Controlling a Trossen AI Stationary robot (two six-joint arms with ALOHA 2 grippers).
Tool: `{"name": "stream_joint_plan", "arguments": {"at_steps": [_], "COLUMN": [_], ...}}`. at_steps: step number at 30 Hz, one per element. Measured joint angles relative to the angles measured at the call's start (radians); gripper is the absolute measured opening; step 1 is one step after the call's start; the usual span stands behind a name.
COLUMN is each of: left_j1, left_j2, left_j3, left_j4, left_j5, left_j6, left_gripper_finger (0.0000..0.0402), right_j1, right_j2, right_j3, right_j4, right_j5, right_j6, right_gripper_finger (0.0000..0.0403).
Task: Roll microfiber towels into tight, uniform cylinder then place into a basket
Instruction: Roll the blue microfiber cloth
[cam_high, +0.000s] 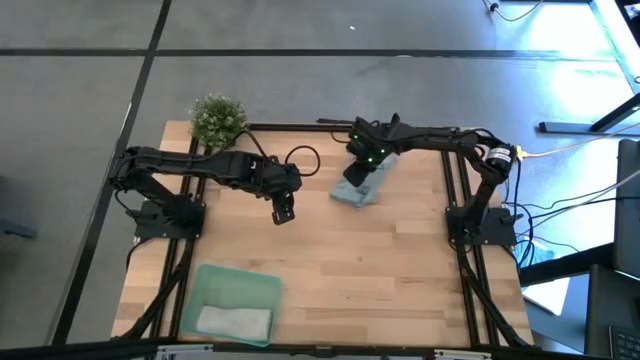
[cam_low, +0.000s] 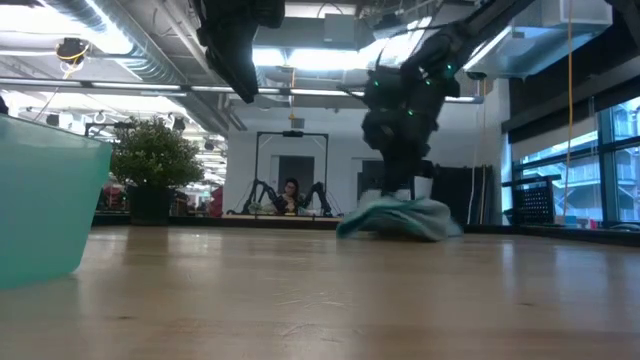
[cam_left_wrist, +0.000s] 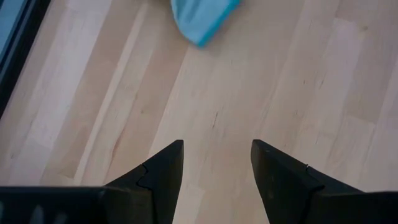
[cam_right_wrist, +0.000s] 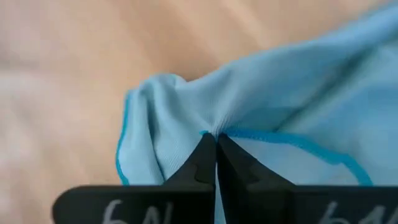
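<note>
Now the right claw (cam_right_wrist: 215, 138) pinches the blue towel's (cam_right_wrist: 292, 93) hem; left claw (cam_left_wrist: 216, 163) gapes over bare table (cam_left_wrist: 249, 93).

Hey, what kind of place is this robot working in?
Probably a robotics lab or open workshop: exposed ceiling ducts, another robot arm rig in the background with a person seated at it, and loose cables beside the wooden table.
</note>
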Motion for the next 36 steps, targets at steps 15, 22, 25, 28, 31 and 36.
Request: {"name": "stream_joint_plan", "arguments": {"at_steps": [15, 22, 25, 28, 31, 36], "left_j1": [0.000, 0.000, 0.000, 0.000, 0.000, 0.000], "left_j2": [0.000, 0.000, 0.000, 0.000, 0.000, 0.000], "left_j3": [0.000, 0.000, 0.000, 0.000, 0.000, 0.000], "left_j4": [0.000, -0.001, -0.001, -0.001, -0.001, -0.001], "left_j5": [0.000, 0.000, 0.000, 0.000, 0.000, 0.000], "left_j6": [-0.004, -0.004, -0.004, -0.004, -0.004, -0.004], "left_gripper_finger": [0.0183, 0.0183, 0.0183, 0.0183, 0.0183, 0.0183], "right_j1": [0.025, 0.058, 0.082, 0.111, 0.138, 0.166], "right_j2": [-0.002, 0.000, 0.007, 0.011, 0.011, 0.011], "right_j3": [0.198, 0.157, 0.115, 0.074, 0.040, 0.000], "right_j4": [-0.036, 0.035, 0.066, 0.085, 0.111, 0.170], "right_j5": [-0.027, -0.067, -0.064, -0.065, -0.066, -0.056], "right_j6": [-0.059, -0.058, -0.058, -0.060, -0.061, -0.106], "right_gripper_finger": [0.0004, 0.0004, 0.0004, 0.0004, 0.0004, 0.0018]}}
